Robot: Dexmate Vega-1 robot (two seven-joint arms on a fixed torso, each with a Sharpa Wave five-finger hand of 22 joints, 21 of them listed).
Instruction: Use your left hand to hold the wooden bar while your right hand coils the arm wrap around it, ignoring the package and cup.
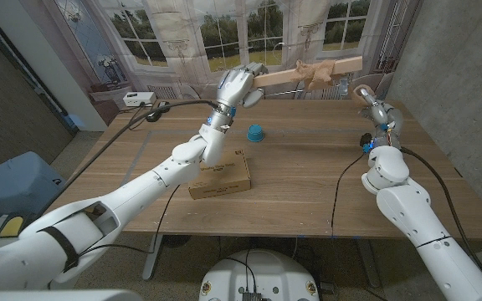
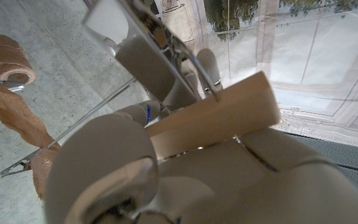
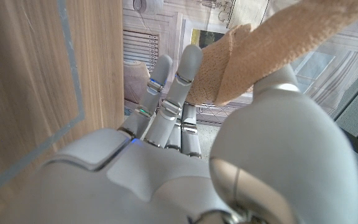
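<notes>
Support: wooden table, plank-grain top, on metal legs. 4 items rest directly on top, counting a white box and a black device at far left. Item 1: flat brown cardboard package, left-centre, near front half, lying flat, partly hidden by robot's left forearm. Item 2: small blue cup, just behind package twd far edge, apart from it; orientation can't be confirmed. Black cable trails across right side of top.

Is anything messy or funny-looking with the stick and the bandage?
A little. The arm wrap sits bunched in a loose clump on the wooden bar, not in neat coils, and a strip trails off to the roll in the right hand. The left hand holds the bar up off the table. The package and cup look undisturbed.
</notes>
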